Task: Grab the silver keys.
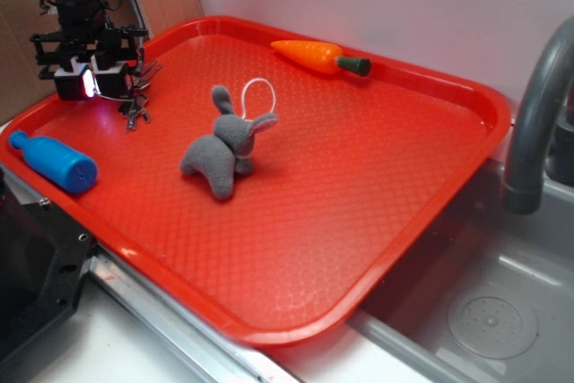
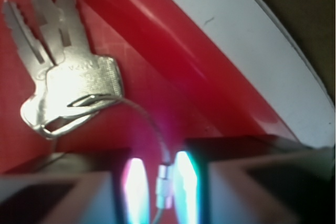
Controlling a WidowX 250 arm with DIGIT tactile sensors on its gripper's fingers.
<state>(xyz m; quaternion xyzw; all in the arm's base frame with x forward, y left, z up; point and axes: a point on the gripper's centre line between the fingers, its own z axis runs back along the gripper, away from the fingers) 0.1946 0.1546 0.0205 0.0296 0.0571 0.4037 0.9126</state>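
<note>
Hand [image 1: 115, 78] closing on wire ring [image 2: 149, 124] of silver keys [image 2: 68, 72] at its small metal clasp, near far left corner of red tray [image 1: 359, 221]. Keys lying on tray, barely discernible in exterior view; fingertips glare-washed in wrist view.

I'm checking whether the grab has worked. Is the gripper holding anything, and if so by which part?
Not yet. The gripper is closing on the silver keys, around the thin wire ring at its small metal clasp, not the key blades, which lie on the tray.
</note>
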